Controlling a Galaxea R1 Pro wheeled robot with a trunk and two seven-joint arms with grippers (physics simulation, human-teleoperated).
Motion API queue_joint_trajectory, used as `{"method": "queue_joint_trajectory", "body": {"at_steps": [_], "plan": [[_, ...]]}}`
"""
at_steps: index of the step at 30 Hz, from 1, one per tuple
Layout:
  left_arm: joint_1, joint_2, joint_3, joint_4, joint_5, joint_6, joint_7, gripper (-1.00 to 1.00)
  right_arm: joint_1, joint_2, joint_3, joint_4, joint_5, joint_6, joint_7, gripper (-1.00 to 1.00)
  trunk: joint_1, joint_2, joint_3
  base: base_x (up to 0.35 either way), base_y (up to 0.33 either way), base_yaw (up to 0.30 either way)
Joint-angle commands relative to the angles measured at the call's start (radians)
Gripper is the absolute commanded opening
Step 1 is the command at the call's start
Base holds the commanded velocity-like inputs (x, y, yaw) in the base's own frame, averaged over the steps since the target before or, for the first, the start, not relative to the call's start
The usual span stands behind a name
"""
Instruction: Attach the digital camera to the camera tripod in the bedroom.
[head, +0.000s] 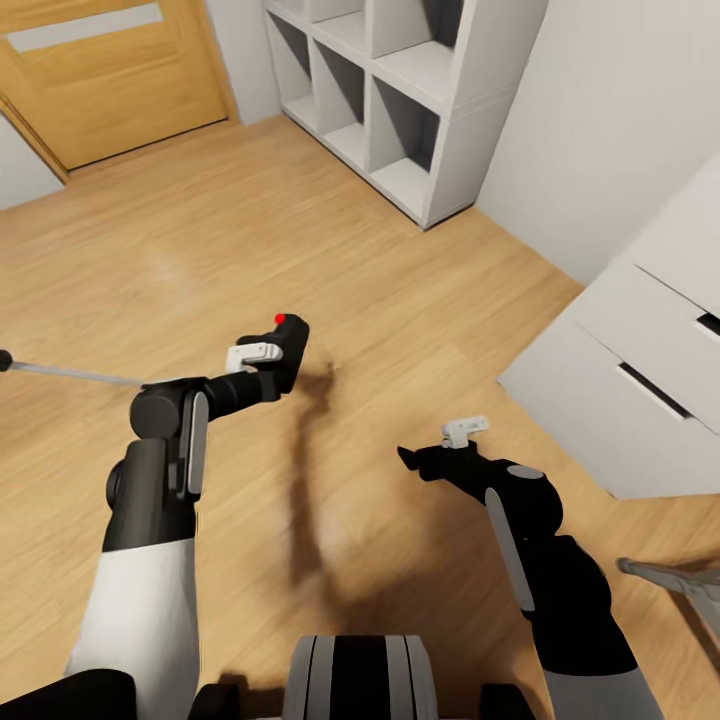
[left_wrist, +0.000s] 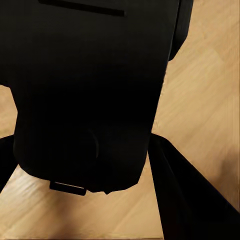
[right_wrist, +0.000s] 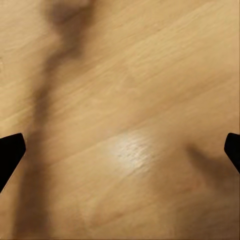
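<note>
**Left gripper has the camera, right gripper empty over bare floor**

Head view: left gripper is raised over the wood plank floor, clamped on the digital camera. Camera is a small black body, red dot on its upper end, held off the floor; it casts a long dark shadow on the planks toward the robot. White clip visible on the gripper just beside the camera. A thin silver-grey rod with a black tip comes in from the left edge and passes behind the left arm; can't tell what it belongs to. Right gripper sits lower and to the right, well apart from the camera, nothing in it. Far side of the room: oak door at upper left, white cube shelves at top centre, white drawer chest at right. A grey metal piece pokes in at the lower right edge, too cropped to identify.

Left wrist view: the camera's black body sits between the two fingers, which close against its sides. Wood floor behind.

Right wrist view: fingertips at opposite edges, spread wide, only plank floor and shadows between them.
</note>
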Motion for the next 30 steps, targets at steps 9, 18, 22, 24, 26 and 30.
{"method": "queue_joint_trajectory", "body": {"at_steps": [9,18,22,24,26,30], "plan": [[0.007,0.000,-0.001,0.035,-0.008,0.004,0.079,-1.00,-0.001,0.000,-0.001,-0.001,0.002,0.005,0.003,1.00,-0.035,0.063,0.028,0.000,0.000,0.147],[0.035,-0.002,-0.007,0.016,-0.004,0.004,0.090,-1.00,-0.001,-0.001,0.000,-0.001,0.002,0.047,0.004,1.00,-0.069,0.126,0.056,0.000,0.000,0.014],[0.043,-0.003,-0.015,-0.013,0.001,0.004,0.090,-1.00,0.000,-0.002,0.000,-0.001,0.002,0.054,0.004,1.00,-0.085,0.154,0.068,0.000,0.000,0.003],[0.054,-0.003,-0.019,-0.025,0.016,0.004,0.085,-1.00,0.001,-0.002,0.002,-0.001,0.002,0.063,0.005,1.00,-0.092,0.168,0.075,0.000,0.000,0.001],[0.072,-0.003,-0.020,-0.029,0.036,0.004,0.085,-1.00,0.001,-0.002,0.000,-0.001,0.001,0.073,0.005,1.00,-0.100,0.182,0.081,0.000,0.000,0.000],[0.132,-0.002,-0.022,-0.034,0.054,0.004,0.083,-1.00,0.004,-0.009,0.001,-0.001,0.002,0.167,0.006,1.00,-0.115,0.210,0.094,0.000,0.000,0.000]]}}
